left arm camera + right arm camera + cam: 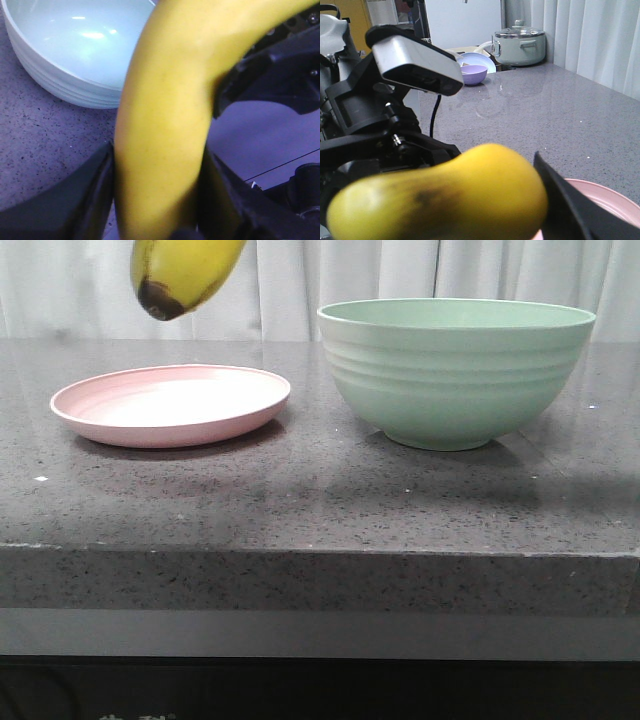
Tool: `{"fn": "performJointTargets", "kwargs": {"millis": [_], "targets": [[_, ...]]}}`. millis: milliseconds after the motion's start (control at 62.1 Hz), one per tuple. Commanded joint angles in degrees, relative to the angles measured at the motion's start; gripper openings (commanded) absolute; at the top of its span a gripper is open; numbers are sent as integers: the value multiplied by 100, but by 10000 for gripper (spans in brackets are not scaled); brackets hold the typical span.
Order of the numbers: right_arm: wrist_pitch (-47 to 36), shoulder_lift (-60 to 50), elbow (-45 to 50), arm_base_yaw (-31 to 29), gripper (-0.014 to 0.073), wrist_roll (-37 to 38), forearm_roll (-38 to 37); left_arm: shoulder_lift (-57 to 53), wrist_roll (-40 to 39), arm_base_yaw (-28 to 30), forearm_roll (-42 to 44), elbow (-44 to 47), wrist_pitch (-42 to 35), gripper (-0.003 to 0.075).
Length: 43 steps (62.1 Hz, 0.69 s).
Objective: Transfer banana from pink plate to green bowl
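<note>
The left gripper point(156, 200) is closed on the banana point(165, 125): its two dark fingers point(85, 200) press the fruit from either side, and the fruit stands up between them. In the right wrist view the left arm point(360, 115) shows as a black jointed housing with a grey wrist camera point(415, 62) mounted on top, close against the banana. Of the right gripper point(562, 200) only one dark finger is visible – it lies right at the fruit's rounded end, but whether it grips cannot be told. Black hardware point(280, 75) – apparently the right arm – sits just beside the banana in the left wrist view. Neither arm enters the front view.
</note>
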Motion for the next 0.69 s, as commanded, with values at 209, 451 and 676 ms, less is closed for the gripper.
{"fn": "performJointTargets", "kwargs": {"millis": [209,451,676], "targets": [[284,-160,-193,4,202,-42,738,-143,-40,-50,-421,-175,-98,540],[-57,-228,-259,-149,202,628,314,-349,-40,-24,-171,-239,-95,487],[-432,-560,-1006,-524,202,2609,-1942,-756,-66,-24,142,-376,-95,482]]}}
